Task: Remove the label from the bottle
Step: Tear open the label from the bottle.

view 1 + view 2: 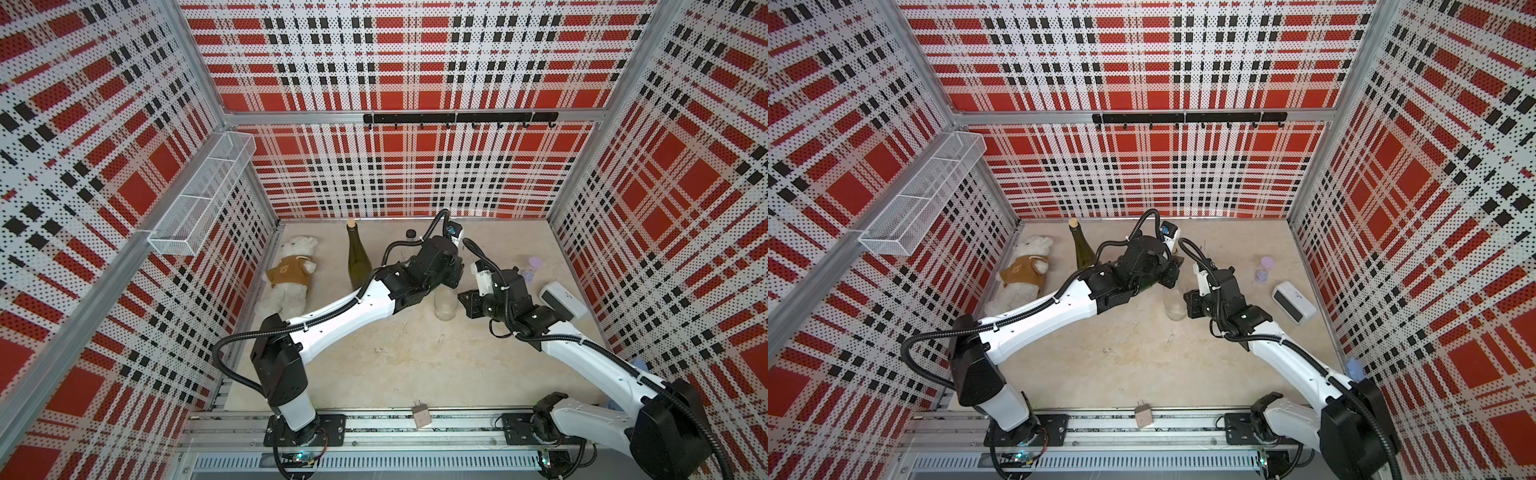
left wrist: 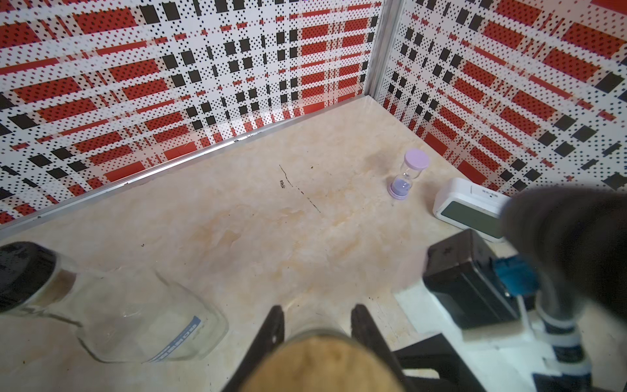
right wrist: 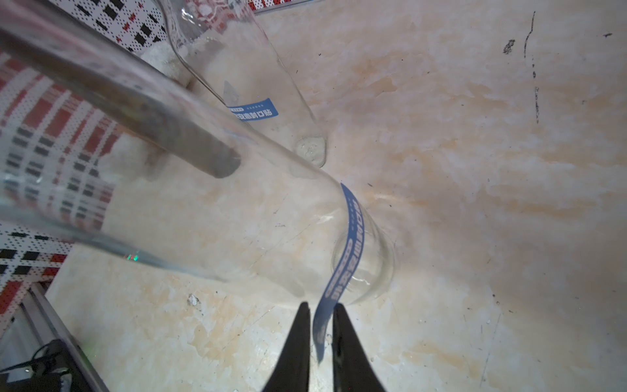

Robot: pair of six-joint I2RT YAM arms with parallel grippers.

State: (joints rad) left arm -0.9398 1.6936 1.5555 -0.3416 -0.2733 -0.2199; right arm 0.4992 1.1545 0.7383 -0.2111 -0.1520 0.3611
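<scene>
In both top views the corked clear bottle [image 1: 446, 305] [image 1: 1175, 309] is held up with its base clear of the beige table [image 1: 395, 365], near the middle. The left hand [image 1: 451, 282] comes down over its top and hides the neck. The right hand [image 1: 460, 298] sits just beside the lower part of the bottle, on the side away from the left arm. A black-capped clear bottle [image 1: 411, 234] shows behind the left arm. A corked green wine bottle [image 1: 359, 259] stands upright further left, with a teddy bear [image 1: 291, 274] lying beyond it by the wall. A purple sand timer [image 1: 534, 268] and a white digital clock [image 1: 561, 301] lie near the opposite wall.

In the left wrist view the left hand [image 2: 317, 309] is clamped on the neck of the corked clear bottle [image 2: 319, 334], one black finger on each side below the brown cork. The black-capped clear bottle [image 2: 135, 312] is close by and carries a second blue label [image 2: 179, 339]. The sand timer [image 2: 407, 174] and clock [image 2: 471, 210] stand just beside each other near the corner.

In the right wrist view the blue label [image 3: 353, 244] runs across the corked clear bottle [image 3: 237, 230] near its base. One end is peeled off the glass and hangs between the fingers of the right hand [image 3: 322, 307]. The fingers stand close together with a narrow gap, and I cannot tell whether they pinch the strip. The black-capped clear bottle [image 3: 258, 85] stands behind.
</scene>
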